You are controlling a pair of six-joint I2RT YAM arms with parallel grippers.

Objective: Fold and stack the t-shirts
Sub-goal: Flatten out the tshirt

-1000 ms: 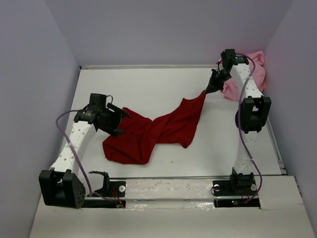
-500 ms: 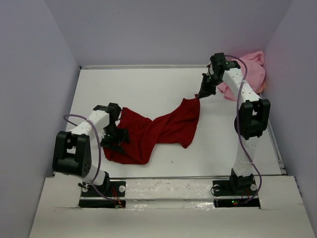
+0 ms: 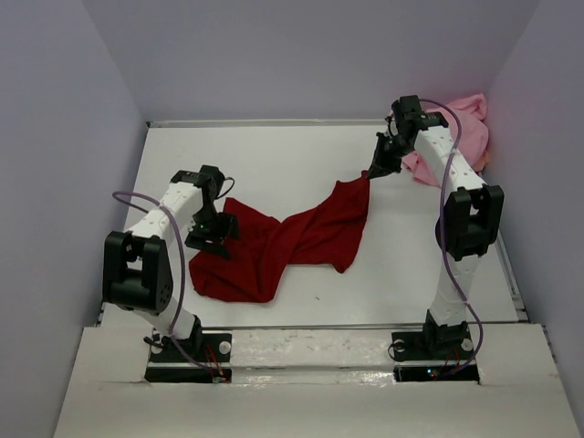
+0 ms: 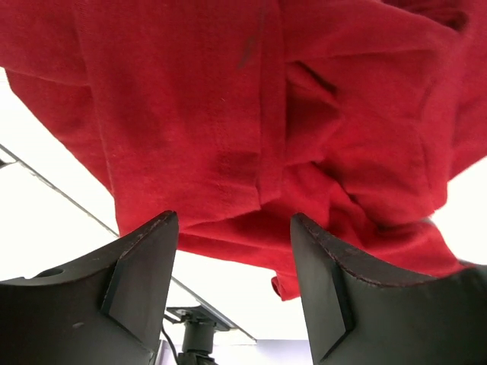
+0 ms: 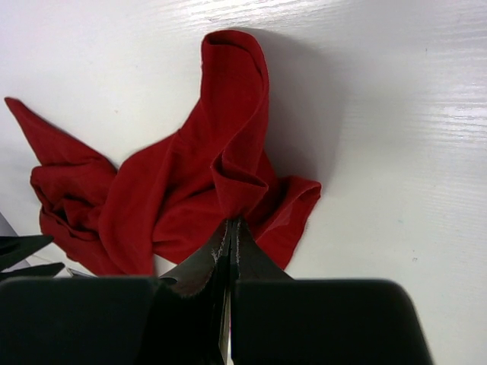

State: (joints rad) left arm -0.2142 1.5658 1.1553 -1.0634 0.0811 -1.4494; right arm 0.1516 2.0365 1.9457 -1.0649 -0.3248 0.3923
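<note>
The dark red t-shirt (image 3: 274, 242) lies crumpled across the middle of the table, stretched toward the back right. My right gripper (image 3: 376, 171) is shut on its far corner and holds that corner up; the wrist view shows the cloth (image 5: 190, 182) pinched between the closed jaws (image 5: 230, 224). My left gripper (image 3: 212, 239) is open, pointing down just over the shirt's left edge, with red cloth (image 4: 251, 114) filling the view beyond its fingers (image 4: 141, 274). The light pink t-shirt (image 3: 456, 128) sits bunched in the back right corner, partly behind the right arm.
White table (image 3: 255, 155) with grey walls at the left, back and right. A raised rail (image 3: 310, 342) runs along the near edge by the arm bases. A ledge edge shows in the left wrist view (image 4: 61, 198).
My left arm has swung in and come down to the shirt's left edge, then shifted slightly back. My right gripper moved a little left with the red corner still held.
</note>
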